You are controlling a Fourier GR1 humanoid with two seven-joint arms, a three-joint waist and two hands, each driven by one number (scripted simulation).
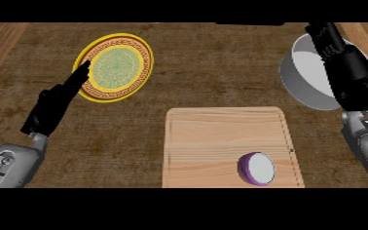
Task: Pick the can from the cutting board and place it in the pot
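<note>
Can (257, 168): one, purple with a pale top, on the board's near right part, close to its right edge; nothing touches it.
Board (215, 136): one, light wood, at the counter's near middle; only the can is on it.
Left hand (57, 100): at the view's left, black, fingers straight and held together, pointing up and away; the tips lie over the plate's left rim. It holds nothing.
Left forearm (16, 163): grey, at the lower left corner.
Right hand (343, 63): at the view's right edge, black, stretched along the pot's right side and lying over its rim; I cannot tell whether its fingers are spread or curled. No object shows in it.
Right forearm (356, 136): grey, along the right edge, just right of the board's far corner.
Plate (115, 68): one, yellow rim, patterned band, green centre, far left, well apart from the board.
Pot (309, 75): one, grey with a pale inside, far right, partly hidden by the right hand; beyond the board's far right corner.
Counter (208, 63): brown, under everything.
</note>
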